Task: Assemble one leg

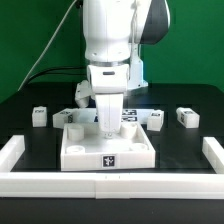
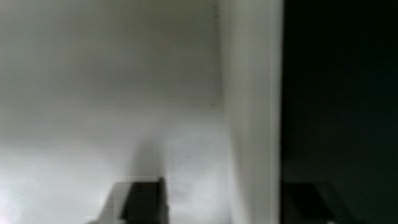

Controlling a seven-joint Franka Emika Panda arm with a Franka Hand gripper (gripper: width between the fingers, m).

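The large white square panel [image 1: 85, 150] lies flat at the front middle of the black table, a marker on its front face. My gripper [image 1: 107, 128] points straight down over the panel's far rim. In the wrist view the gripper [image 2: 222, 205] straddles that rim [image 2: 253, 100], the panel's surface [image 2: 89, 100] on one side and the dark table on the other. It is partly open, closing on the rim. Small white legs lie loose on the table: one [image 1: 39, 116] at the exterior view's left, one [image 1: 78, 97] behind the panel, one [image 1: 155, 120] and one [image 1: 187, 116] at the right.
A low white wall [image 1: 110, 183] runs along the table's front, with side pieces at the left [image 1: 10, 150] and right [image 1: 214, 152]. The marker board [image 1: 135, 112] lies behind the panel. A green backdrop stands behind the arm.
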